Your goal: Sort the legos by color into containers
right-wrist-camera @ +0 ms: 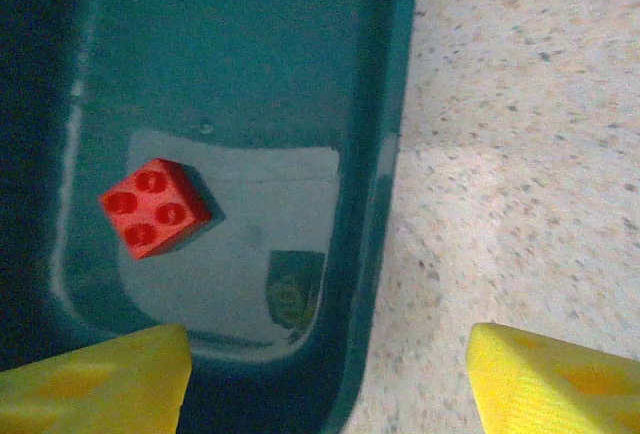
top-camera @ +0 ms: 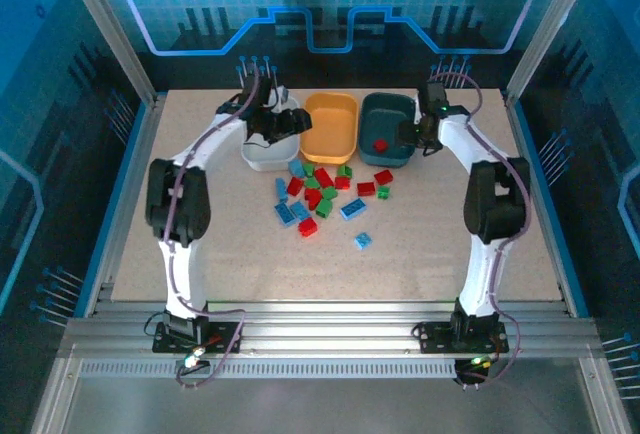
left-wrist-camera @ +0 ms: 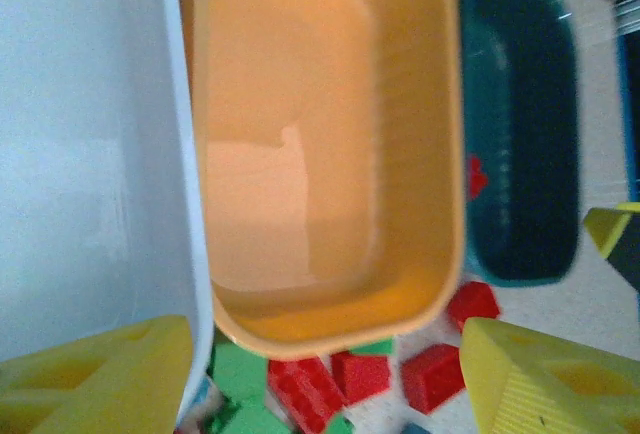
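Under my right jaws lies the teal tray (right-wrist-camera: 385,154), its long wall running up between the two tips. One tip hangs over the tray's floor, the other over the bare counter (right-wrist-camera: 520,154) outside it. These jaws stand wide apart and grip nothing. One red brick (right-wrist-camera: 152,206) lies studs-up on the teal floor, ahead of the tray-side tip and clear of it.

My left jaws are parted as well, with nothing held between them. The rim of the white tray (left-wrist-camera: 185,154) passes just beside one tip, and the orange tray (left-wrist-camera: 440,154) spreads ahead across the gap, close against the white one. Beyond the orange tray, toward the other tip, sits the teal tray with its red brick.

Near the left tips, on the counter at the orange tray's end, lie red bricks (left-wrist-camera: 430,374) and green bricks (left-wrist-camera: 240,369). From above, the heap (top-camera: 320,194) of red, green and blue pieces lies behind both jaws, just beside the trays. One blue brick (top-camera: 363,241) lies apart from it, farther back toward my bases.
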`<move>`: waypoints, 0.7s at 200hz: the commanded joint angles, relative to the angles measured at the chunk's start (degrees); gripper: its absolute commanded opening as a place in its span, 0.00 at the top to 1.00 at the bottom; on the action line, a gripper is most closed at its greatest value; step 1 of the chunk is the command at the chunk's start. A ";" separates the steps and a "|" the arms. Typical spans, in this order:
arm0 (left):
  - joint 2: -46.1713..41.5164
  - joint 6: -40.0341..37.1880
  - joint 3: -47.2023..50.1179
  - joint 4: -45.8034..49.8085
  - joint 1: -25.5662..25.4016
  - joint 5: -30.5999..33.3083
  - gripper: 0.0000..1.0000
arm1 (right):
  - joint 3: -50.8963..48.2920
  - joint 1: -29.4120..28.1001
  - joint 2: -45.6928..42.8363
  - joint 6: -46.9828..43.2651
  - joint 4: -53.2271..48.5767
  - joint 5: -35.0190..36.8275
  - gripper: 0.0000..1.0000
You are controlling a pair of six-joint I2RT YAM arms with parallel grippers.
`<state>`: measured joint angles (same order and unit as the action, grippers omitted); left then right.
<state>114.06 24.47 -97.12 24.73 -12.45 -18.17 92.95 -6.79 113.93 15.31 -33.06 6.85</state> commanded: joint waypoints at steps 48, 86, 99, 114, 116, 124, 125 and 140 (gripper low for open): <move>-33.99 14.57 40.86 -15.73 0.32 7.51 0.14 | -20.34 -10.48 -14.02 6.47 4.72 0.31 0.16; -43.61 18.36 56.61 -17.41 0.49 6.99 0.06 | -20.83 -14.16 -9.49 8.88 4.44 0.05 0.18; -45.74 18.09 58.60 -16.38 0.49 6.84 0.05 | -21.09 -14.86 -8.17 9.43 3.91 1.91 0.21; -47.44 17.55 59.54 -15.46 0.49 6.11 0.05 | -21.79 -15.25 -7.31 10.07 3.54 3.32 0.26; -47.62 17.59 59.67 -15.32 0.49 6.06 0.05 | -21.83 -15.22 -7.25 10.26 3.46 3.38 0.26; -48.19 17.41 59.83 -15.00 0.49 6.12 0.05 | -22.17 -15.35 -7.14 10.89 3.35 3.80 0.29; -48.25 17.39 59.89 -14.95 0.49 6.12 0.05 | -22.22 -15.31 -7.10 10.98 3.35 3.84 0.29; -48.58 17.54 59.95 -15.06 0.49 5.74 0.05 | -22.63 -15.60 -6.85 11.23 3.44 4.05 0.36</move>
<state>67.42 41.15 -37.32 10.07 -12.25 -12.21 71.29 -21.39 106.19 24.45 -29.08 9.04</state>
